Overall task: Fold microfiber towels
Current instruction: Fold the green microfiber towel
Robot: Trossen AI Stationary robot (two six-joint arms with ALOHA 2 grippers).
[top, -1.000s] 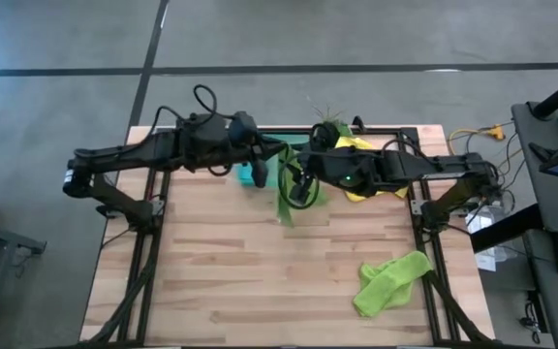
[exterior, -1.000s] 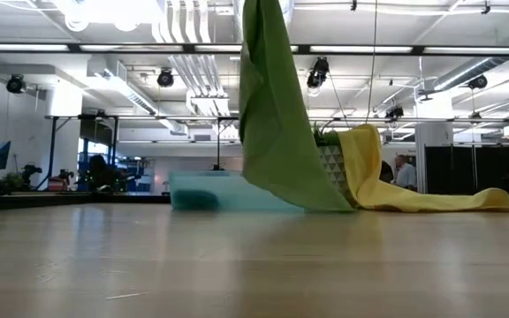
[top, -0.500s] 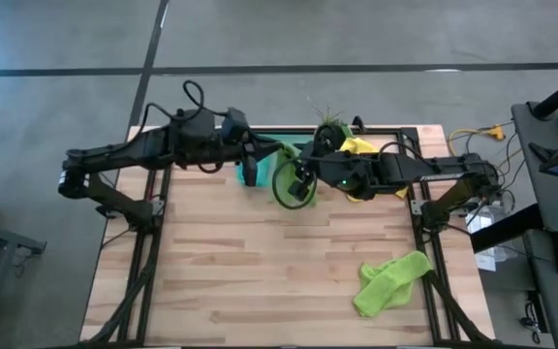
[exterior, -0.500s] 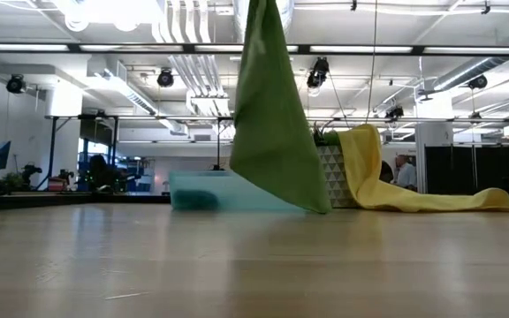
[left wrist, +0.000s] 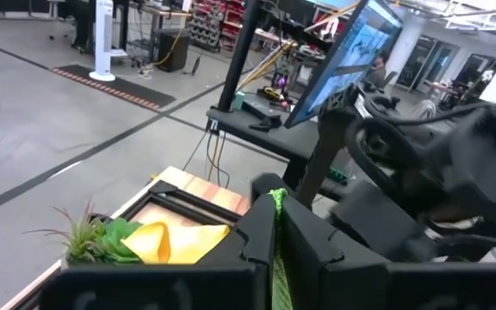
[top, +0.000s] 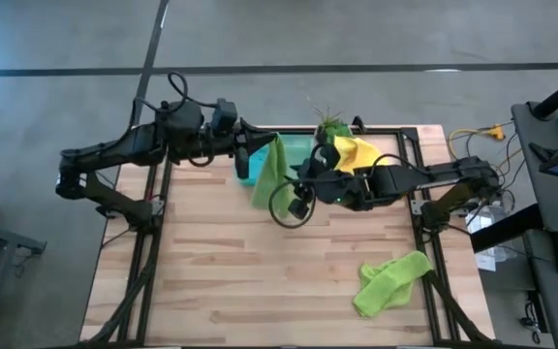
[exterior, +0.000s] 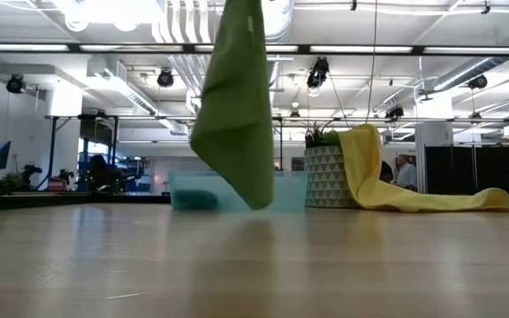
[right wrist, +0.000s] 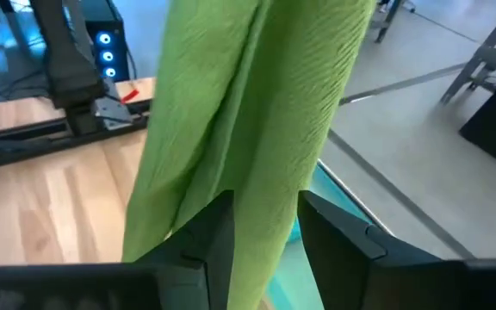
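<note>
While the left claw stays clenched on a corner of the lime green microfiber towel, hanging clear of the wooden desk at its far side, the right claw straddles the cloth well above its lower edge — grip unclear. Next: pinch, then spread it flat.

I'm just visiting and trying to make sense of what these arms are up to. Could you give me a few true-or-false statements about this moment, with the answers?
1. The left gripper holds a lime green microfiber towel up off the wooden table. True.
2. The right gripper is far from that towel. False: its jaws stand on either side of the hanging cloth.
3. A second lime green towel lies crumpled on the table. True.
4. The yellow towel is folded flat mid-table. False: it drapes over the patterned plant pot at the table's far edge.
5. The hanging towel rests inside the translucent green plastic tray. False: it hangs above the tabletop.
</note>
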